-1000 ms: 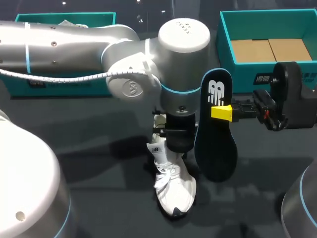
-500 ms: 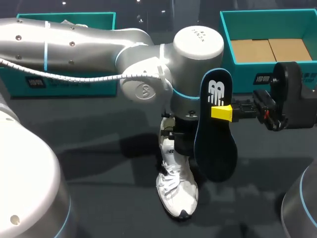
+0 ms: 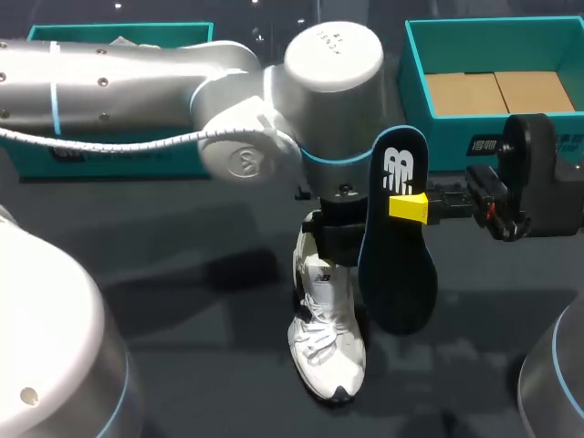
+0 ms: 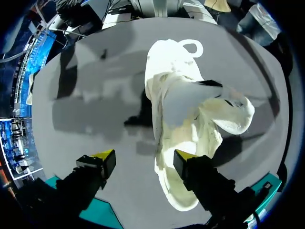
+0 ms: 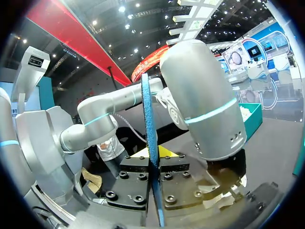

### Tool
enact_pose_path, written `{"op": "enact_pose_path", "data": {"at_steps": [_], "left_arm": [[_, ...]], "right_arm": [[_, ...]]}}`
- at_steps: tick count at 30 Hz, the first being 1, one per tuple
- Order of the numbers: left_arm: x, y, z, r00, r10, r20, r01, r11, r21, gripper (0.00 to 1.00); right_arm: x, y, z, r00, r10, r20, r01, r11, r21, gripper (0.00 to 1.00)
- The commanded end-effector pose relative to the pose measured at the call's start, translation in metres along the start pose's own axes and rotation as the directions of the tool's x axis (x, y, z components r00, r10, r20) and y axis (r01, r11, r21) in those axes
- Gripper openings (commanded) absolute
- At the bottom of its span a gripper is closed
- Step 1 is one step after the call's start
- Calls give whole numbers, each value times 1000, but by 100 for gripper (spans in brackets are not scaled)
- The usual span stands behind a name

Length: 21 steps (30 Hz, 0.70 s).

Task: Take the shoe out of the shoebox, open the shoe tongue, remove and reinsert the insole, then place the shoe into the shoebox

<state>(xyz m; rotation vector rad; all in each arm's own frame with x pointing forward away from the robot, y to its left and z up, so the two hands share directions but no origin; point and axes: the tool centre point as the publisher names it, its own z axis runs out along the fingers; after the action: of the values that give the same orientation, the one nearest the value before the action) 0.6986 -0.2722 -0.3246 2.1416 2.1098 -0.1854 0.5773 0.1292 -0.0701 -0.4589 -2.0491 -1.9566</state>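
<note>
Left wrist view showed your left gripper (image 4: 144,160) spread wide, pinching nothing. The white sneaker (image 4: 186,105) lay on the table (image 4: 95,95) below it, one finger over the shoe's side and the other over bare tabletop. The sneaker's long axis ran out ahead of the fingers, toe farthest and heel back under the gripper. Your right gripper (image 5: 153,153) clamped the dark insole (image 3: 397,265) from both faces, beside the left wrist, roughly parallel to the sneaker.

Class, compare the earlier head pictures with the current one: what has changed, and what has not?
The left arm swung right, then back left, over the shoe, whose heel end shifted rightward. The right pincer and its held insole stayed put.
</note>
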Motion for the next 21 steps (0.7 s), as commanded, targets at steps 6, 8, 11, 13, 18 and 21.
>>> {"op": "enact_pose_path", "data": {"at_steps": [6,8,11,13,18,21], "left_arm": [[31,6,-78,923,-41,382,80,993,-87,100],[31,6,-78,923,-41,382,80,993,-87,100],[31,6,-78,923,-41,382,80,993,-87,100],[31,6,-78,923,-41,382,80,993,-87,100],[28,17,-83,821,19,570,24,997,-67,100],[18,18,-99,732,104,673,3,988,-155,100]], "right_arm": [[1,-1,1,1000,1,4,-1,1000,0,0],[1,-1,1,1000,1,4,-1,1000,0,0],[1,-1,1,1000,1,4,-1,1000,0,0],[1,-1,1,1000,1,4,-1,1000,0,0],[1,-1,1,1000,1,4,-1,1000,0,0],[1,-1,1,1000,1,4,-1,1000,0,0]]}}
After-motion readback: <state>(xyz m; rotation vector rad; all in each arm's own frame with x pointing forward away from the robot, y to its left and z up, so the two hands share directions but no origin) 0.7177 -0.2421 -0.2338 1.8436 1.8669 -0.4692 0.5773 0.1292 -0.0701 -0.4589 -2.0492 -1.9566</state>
